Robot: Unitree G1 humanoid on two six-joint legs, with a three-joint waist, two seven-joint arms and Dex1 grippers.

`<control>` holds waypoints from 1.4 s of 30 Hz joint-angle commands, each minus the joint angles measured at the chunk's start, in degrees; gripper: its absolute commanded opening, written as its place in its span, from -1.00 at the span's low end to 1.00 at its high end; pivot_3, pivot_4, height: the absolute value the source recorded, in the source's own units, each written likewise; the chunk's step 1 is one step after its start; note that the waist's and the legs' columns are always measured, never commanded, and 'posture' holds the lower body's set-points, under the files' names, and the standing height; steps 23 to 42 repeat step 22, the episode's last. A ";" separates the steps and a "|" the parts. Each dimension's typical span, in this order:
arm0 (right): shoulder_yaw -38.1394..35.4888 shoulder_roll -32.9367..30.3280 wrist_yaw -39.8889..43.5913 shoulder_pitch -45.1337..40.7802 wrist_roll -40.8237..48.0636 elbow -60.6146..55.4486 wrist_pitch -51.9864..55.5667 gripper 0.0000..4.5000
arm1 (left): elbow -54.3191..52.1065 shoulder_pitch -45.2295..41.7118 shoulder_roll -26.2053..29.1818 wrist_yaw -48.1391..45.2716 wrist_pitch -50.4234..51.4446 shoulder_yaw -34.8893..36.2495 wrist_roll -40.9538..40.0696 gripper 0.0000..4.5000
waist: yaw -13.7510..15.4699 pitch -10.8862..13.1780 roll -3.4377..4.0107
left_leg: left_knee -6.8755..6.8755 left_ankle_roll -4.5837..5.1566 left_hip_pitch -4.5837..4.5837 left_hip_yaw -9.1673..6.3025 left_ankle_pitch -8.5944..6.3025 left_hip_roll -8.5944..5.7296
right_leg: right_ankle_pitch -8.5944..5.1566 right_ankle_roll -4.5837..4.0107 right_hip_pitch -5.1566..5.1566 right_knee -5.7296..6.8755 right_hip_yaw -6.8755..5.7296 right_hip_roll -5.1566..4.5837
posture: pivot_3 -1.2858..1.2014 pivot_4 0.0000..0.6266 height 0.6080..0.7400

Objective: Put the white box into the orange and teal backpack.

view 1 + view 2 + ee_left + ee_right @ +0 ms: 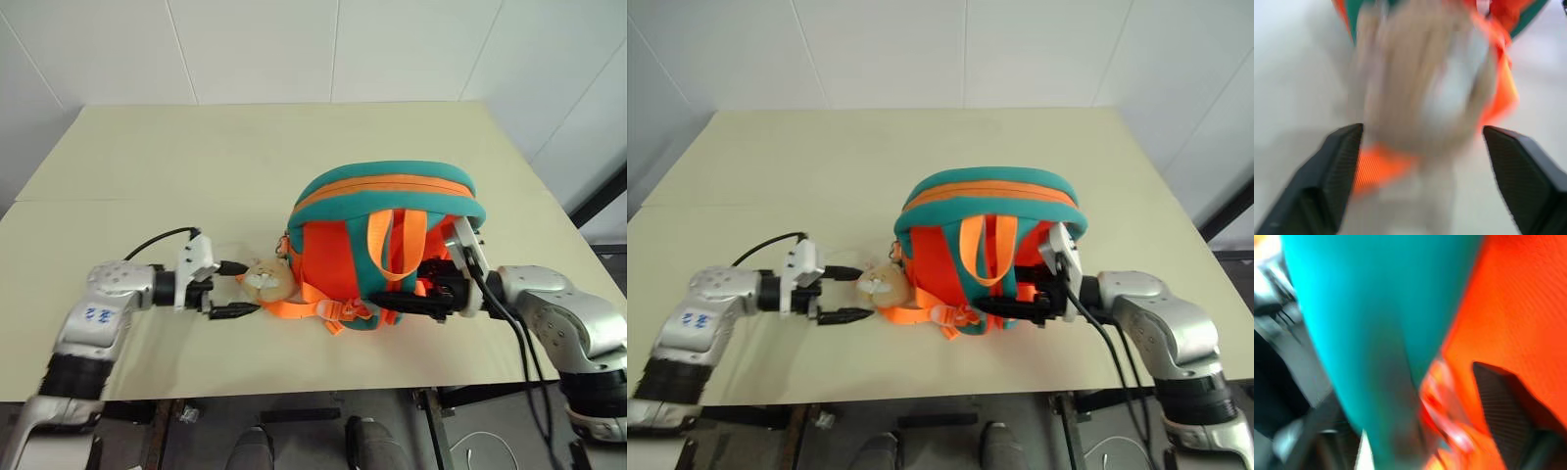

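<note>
The orange and teal backpack (387,245) stands upright near the middle of the beige worktop (196,166), strap side toward the robot, and its top zipper line looks shut or nearly so. The white box is nowhere on the worktop; judging from that, it is probably already inside the backpack, though the pictures cannot confirm this since the interior is hidden. So the task looks at or near its end: what may be left is only to pull both arms clear, and perhaps finish the zipper if it is not fully closed. The left pincer (232,290) sits just beside the backpack's left lower corner with its black fingers spread wide, holding nothing; the tan plush charm (265,278) lies right ahead of it, between the fingertips and the bag, apparently not gripped. In the left wrist view the charm fills the gap ahead of the two open fingers (1327,181). The right pincer (416,305) is at the backpack's right lower side, low against the orange panel and teal straps; its fingers look parted with the bag's teal edge and orange fabric close around them in the right wrist view, but whether they pinch any fabric cannot be told. Counts: one backpack, one plush charm, two teal shoulder straps (397,240) on the back, loose orange webbing (313,308) trailing on the worktop, two pincers, zero boxes on show.
</note>
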 commanded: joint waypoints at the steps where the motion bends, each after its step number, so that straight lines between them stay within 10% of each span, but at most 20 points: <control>1: -4.80 -1.65 0.53 1.29 0.70 -2.88 -3.28 0.98 | -9.77 3.22 2.34 1.00 2.71 5.95 -5.05 1.00 | 0.18 0.01 -0.02 | 0.03 0.00 -0.02 0.00 0.00 0.00 | 0.01 0.01 0.02 -0.01 -0.01 -0.01 | 0.03 -0.52 1.00; 14: -15.71 -9.04 3.54 7.55 -6.16 7.65 -16.72 0.98 | -17.45 9.42 4.07 3.92 4.78 9.63 -9.31 1.00 | -0.15 0.02 -0.02 | 0.06 0.02 0.01 0.14 0.02 0.00 | -0.36 -0.78 0.19 -0.52 0.05 -0.04 | 0.03 -0.52 1.00; 42: -14.34 -9.47 4.86 5.95 -8.00 9.86 -20.46 0.98 | -15.29 6.92 5.23 2.91 4.68 8.35 -9.37 1.00 | -0.08 0.02 -0.02 | 0.08 0.03 0.06 0.20 0.03 0.00 | -0.35 -0.79 0.19 -0.48 0.11 -0.04 | 0.03 -0.52 1.00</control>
